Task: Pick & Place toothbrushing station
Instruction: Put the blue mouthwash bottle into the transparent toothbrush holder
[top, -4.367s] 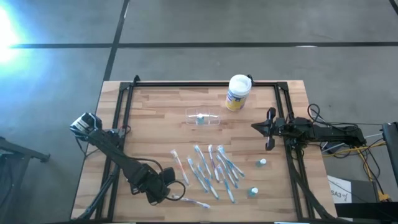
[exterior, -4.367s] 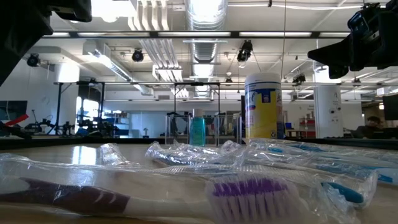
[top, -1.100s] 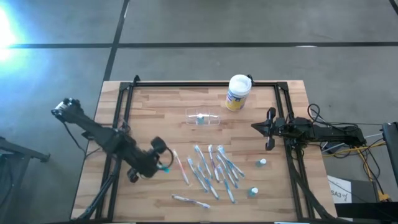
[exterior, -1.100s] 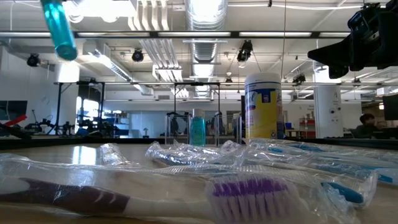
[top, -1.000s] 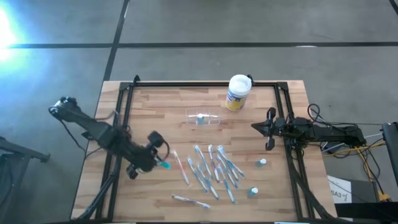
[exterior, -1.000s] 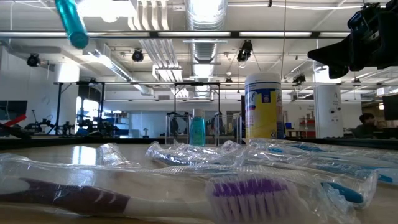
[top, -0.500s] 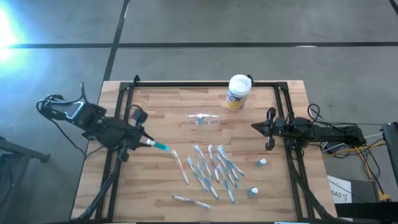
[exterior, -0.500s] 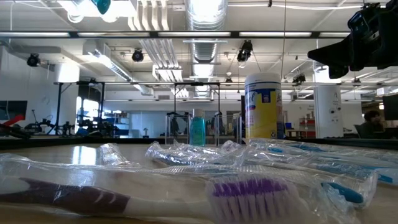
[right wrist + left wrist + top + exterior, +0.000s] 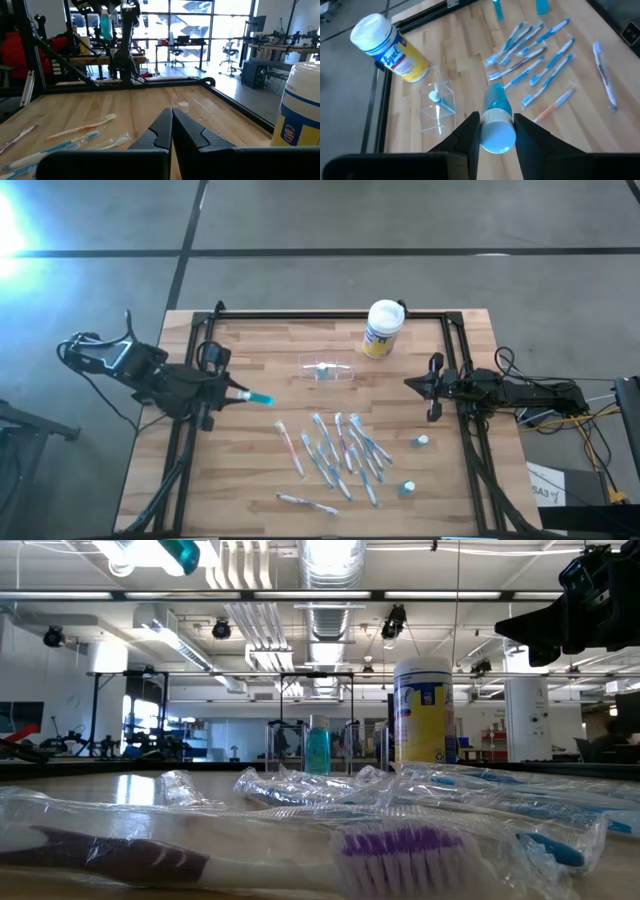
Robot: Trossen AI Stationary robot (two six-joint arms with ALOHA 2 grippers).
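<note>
Toothbrushing station [image 9: 328, 368]: upper-centre table [image 9: 250, 480], right of left pincer [image 9: 228, 393].
Left pincer: grasping teal tube [image 9: 258, 398], long axis pointing stationward; nearer arm.
Right pincer [image 9: 432, 388]: clenched, empty, right edge.

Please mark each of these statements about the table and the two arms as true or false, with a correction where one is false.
1. The left gripper holds a small teal tube. True.
2. The clear plastic holder is empty. False: a small teal item already stands inside it.
3. The right gripper is shut and holds nothing. True.
4. The white-lidded canister lies on its side. False: it stands upright near the table's far edge.
5. The wrapped toothbrushes are stacked inside the holder. False: they lie spread on the wooden table, apart from the holder.
</note>
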